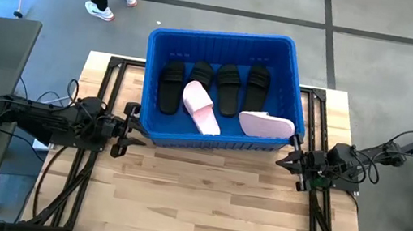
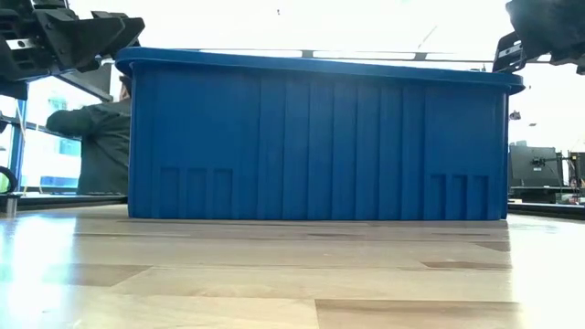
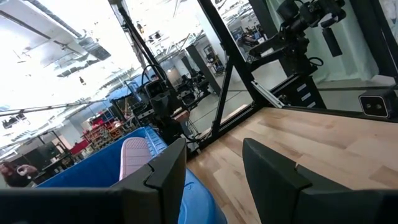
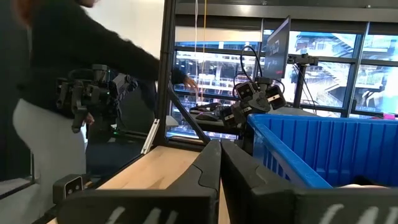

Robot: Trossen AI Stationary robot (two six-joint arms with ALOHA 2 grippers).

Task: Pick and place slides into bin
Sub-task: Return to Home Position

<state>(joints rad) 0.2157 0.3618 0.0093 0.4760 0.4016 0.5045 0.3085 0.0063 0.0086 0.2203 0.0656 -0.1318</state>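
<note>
Dark left arm (image 1: 50, 118), dark right arm (image 1: 347, 163), looped black cables (image 1: 382, 150), wedge-shaped black fingers (image 3: 165, 177)

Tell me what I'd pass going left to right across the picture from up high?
The left gripper → first black slide → second black slide → third black slide → fourth black slide → right gripper. The pink slides overlap those, so they're skipped.

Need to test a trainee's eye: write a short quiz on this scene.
1. How many slides lie in the blue bin?
2. True or false: every slide in the bin is black.
3. The left tool is: A open beside the bin, B shut on a slide, C inside the bin.
Key: 1. Six, four black and two pink. 2. False. 3. A.
</note>
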